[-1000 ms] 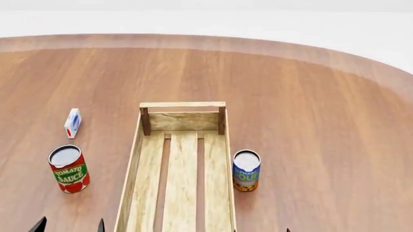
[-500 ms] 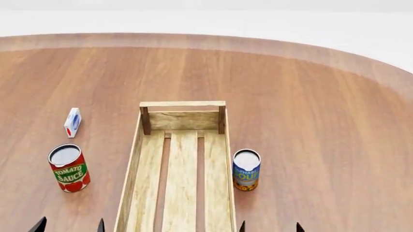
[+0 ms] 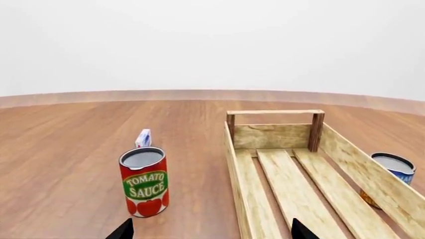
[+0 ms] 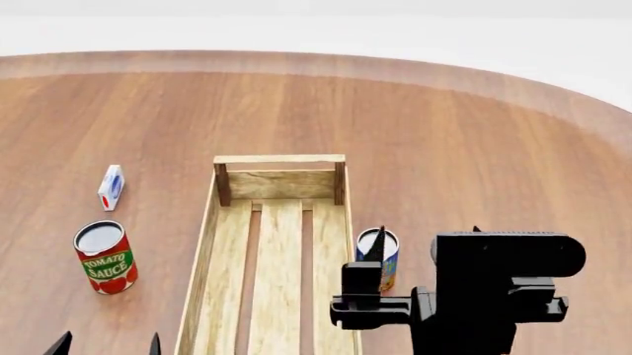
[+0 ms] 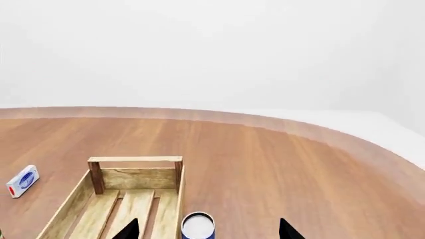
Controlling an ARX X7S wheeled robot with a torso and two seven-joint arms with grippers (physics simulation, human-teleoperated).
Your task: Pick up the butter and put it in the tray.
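Left of the long pale wooden slatted tray (image 4: 277,244) on the round brown worktop (image 4: 474,148) lie a small white-blue carton (image 4: 111,187) and a red "TOMATO SAUCE" can (image 4: 105,257). The left claw (image 4: 106,345) is spread. A blue-labelled can (image 4: 385,255) stands against the tray's right side, beside the spread right claw (image 4: 427,242). No butter shows.

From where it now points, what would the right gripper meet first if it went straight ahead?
Probably the blue can: it sits between the right gripper fingertips in the wrist view, just beside the tray. Depth and height are unclear, so it might pass above it.
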